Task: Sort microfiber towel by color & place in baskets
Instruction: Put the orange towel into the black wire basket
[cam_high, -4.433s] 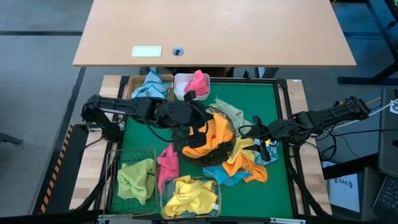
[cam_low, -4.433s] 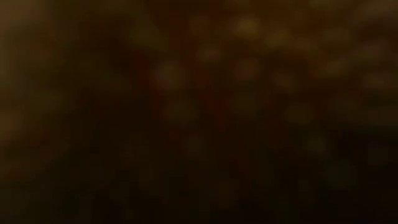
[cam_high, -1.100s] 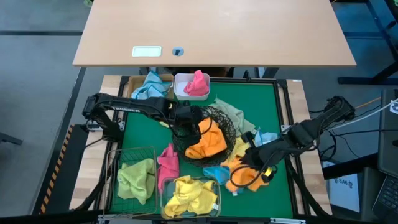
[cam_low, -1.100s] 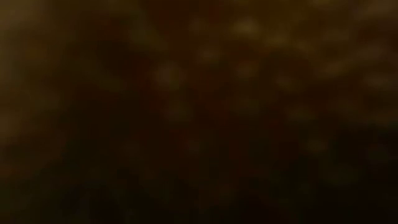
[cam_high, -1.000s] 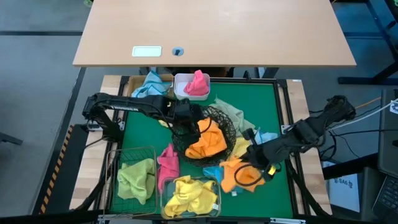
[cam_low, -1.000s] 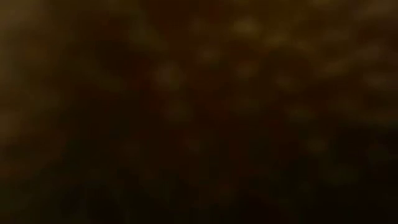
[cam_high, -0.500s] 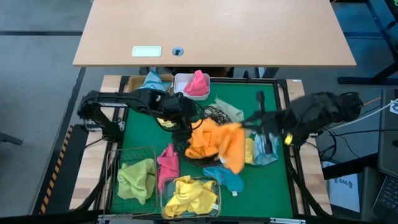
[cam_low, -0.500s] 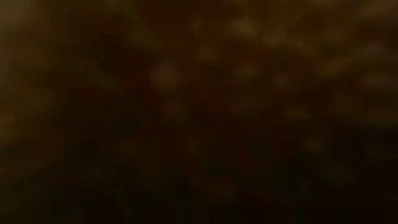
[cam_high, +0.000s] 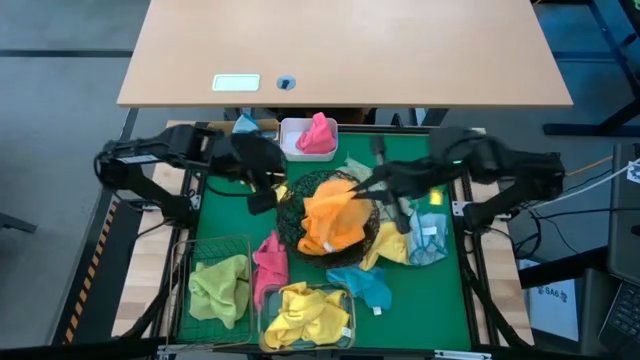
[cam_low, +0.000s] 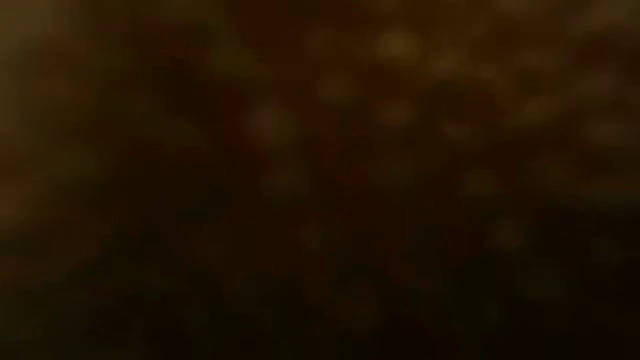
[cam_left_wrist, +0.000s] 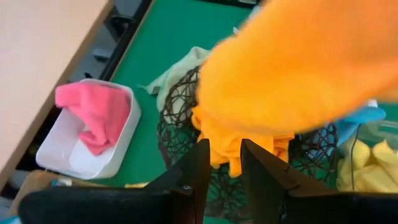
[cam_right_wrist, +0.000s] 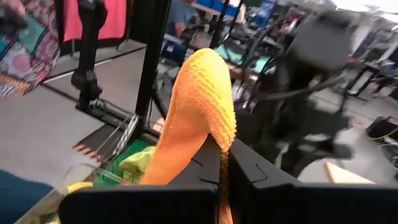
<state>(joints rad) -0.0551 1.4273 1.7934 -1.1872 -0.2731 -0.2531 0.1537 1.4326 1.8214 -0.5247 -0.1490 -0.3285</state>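
My right gripper (cam_high: 362, 188) is shut on an orange towel (cam_high: 335, 215), which hangs over the round black wire bowl (cam_high: 290, 228). Another orange towel (cam_left_wrist: 242, 146) lies in that bowl. My left gripper (cam_high: 262, 203) hovers at the bowl's left rim, its fingers (cam_left_wrist: 199, 171) a little apart with nothing between them. A pink towel (cam_high: 318, 133) lies in the white tub (cam_high: 293, 140). A green towel (cam_high: 218, 283) fills the green wire basket (cam_high: 200, 250), and a yellow towel (cam_high: 305, 310) the clear box (cam_high: 345, 325). The low view is dark. My right gripper pinches the orange towel at a bunched fold (cam_right_wrist: 219, 140) between its two fingers. The fingers reach almost level from the table's right side. The cloth arches up out of the fingers and hangs slack beyond them over the bowl. I cannot tell whether its lower end touches the bowl.
Loose towels lie on the green mat: a pink one (cam_high: 268, 260), a teal one (cam_high: 362, 285), a yellow one (cam_high: 395, 245), a light blue one (cam_high: 432, 238) and a pale green one (cam_high: 362, 172). A blue towel (cam_high: 243, 125) shows behind my left arm. A wooden table (cam_high: 340, 50) stands beyond.
My right gripper has risen from the mat's near right part, carrying the orange towel up and toward the far left until it hangs over the black bowl. It has tipped from pointing down to nearly level. My left gripper has drawn back from the bowl toward the left.
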